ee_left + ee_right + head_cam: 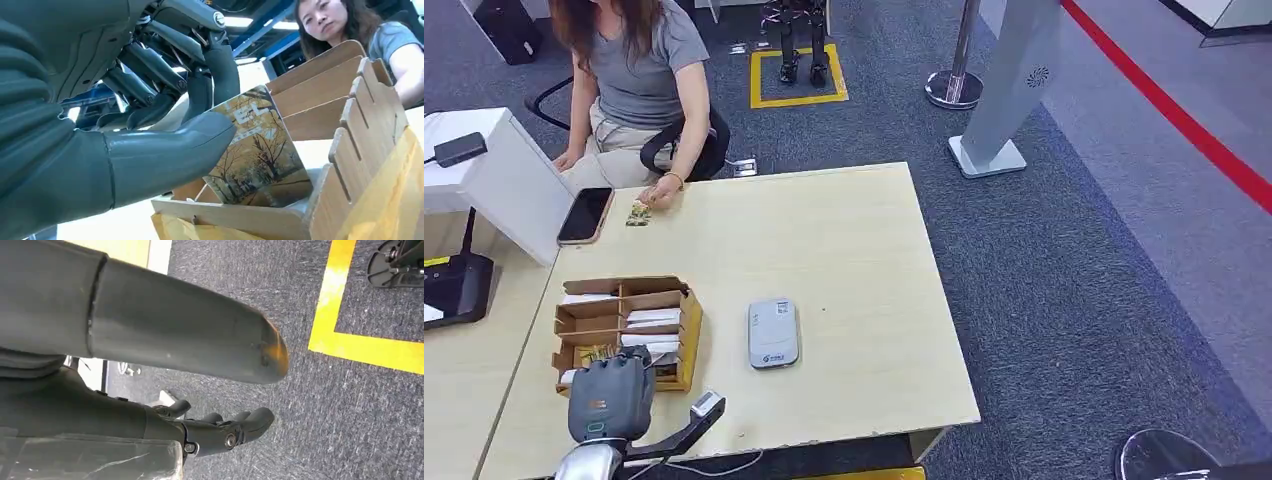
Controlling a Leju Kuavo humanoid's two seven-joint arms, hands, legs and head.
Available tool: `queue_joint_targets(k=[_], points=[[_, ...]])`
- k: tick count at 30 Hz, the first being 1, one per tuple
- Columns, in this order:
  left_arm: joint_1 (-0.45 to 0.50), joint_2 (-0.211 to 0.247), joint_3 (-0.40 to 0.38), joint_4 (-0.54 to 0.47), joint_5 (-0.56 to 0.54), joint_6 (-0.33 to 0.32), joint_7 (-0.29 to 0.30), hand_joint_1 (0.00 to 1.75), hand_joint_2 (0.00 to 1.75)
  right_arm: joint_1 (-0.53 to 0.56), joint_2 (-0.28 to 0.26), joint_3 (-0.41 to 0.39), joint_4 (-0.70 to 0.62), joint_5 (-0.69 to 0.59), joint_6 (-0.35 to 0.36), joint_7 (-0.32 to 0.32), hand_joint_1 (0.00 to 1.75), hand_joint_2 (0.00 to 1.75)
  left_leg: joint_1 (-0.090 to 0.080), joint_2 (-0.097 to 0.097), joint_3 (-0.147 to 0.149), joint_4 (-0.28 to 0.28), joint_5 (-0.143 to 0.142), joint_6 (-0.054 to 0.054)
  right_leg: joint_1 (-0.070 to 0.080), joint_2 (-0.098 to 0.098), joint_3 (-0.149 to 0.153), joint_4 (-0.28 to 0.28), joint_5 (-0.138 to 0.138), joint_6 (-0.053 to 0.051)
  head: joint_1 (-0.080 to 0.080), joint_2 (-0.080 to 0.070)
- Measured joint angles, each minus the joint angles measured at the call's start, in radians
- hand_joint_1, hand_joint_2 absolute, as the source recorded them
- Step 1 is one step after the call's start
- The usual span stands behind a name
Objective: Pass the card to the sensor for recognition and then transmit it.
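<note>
My left hand [612,392] reaches into the near end of a brown cardboard divider box [686,335] on the table. The left wrist view shows its thumb and dark fingers [220,65] pinching a card [260,155] printed with yellow autumn trees. The card stands upright, its lower edge inside a box slot [350,165]. A grey-white sensor pad [772,333] lies flat to the right of the box. My right hand [165,340] hangs over the carpet, holding nothing, with its fingers [235,427] well apart from the thumb.
A seated person [639,70] at the far left edge of the table rests a hand on a small card [638,213]. Beside it lies a dark phone [585,214]. A white stand [509,180] sits at the left. Another table [454,370] adjoins on the left.
</note>
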Motion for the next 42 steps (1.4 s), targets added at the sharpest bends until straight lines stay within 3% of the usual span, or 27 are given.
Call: queue_joint_targets(k=[16,25,31,34,37,42], points=[[-0.034,-0.019,0.024,-0.011,0.000,0.021,-0.048,1.75,1.75,-0.001,-0.001,0.000,0.000,0.001,-0.003,-0.019,0.00,0.00,0.000,0.000,0.000,0.000,0.000,0.000,0.000,0.000,0.000,0.000,0.000,0.000,0.000,0.000],[-0.192,0.013,0.003,-0.163,-0.001,0.037,-0.033,1.75,1.75,-0.004,-0.002,0.000,0.000,-0.002,0.000,-0.025,0.00,0.00,0.000,0.000,0.000,0.000,0.001,-0.001,0.000,0.000,0.000,0.000,0.001,-0.001,0.000,0.000],[-0.256,0.002,-0.010,-0.274,-0.001,0.070,-0.108,1.75,1.75,-0.004,-0.003,-0.001,0.000,-0.008,-0.002,-0.025,0.00,0.00,0.000,0.000,0.000,0.000,0.001,-0.001,0.000,0.000,-0.001,0.000,0.001,-0.001,0.000,0.000],[-0.312,-0.026,-0.010,-0.301,0.013,0.038,-0.135,1.75,1.75,-0.008,-0.003,-0.001,0.000,0.008,0.002,-0.035,0.00,0.00,0.000,0.000,0.000,0.000,0.001,-0.001,0.000,0.000,0.000,0.000,0.001,-0.001,0.000,0.000],[-0.420,-0.032,0.029,-0.246,0.019,-0.041,-0.147,1.75,1.75,-0.029,-0.003,0.008,0.000,0.052,0.028,-0.029,0.00,0.00,0.000,0.000,0.000,0.000,0.003,-0.001,0.000,0.000,-0.001,0.000,0.003,-0.001,0.000,0.000],[-0.587,-0.017,0.101,0.002,0.008,-0.029,-0.197,1.75,1.75,-0.069,-0.003,0.038,0.000,0.100,0.056,0.005,0.00,0.00,0.001,0.000,0.000,0.000,0.008,-0.003,0.000,0.000,-0.002,0.001,0.007,-0.004,0.001,0.000]])
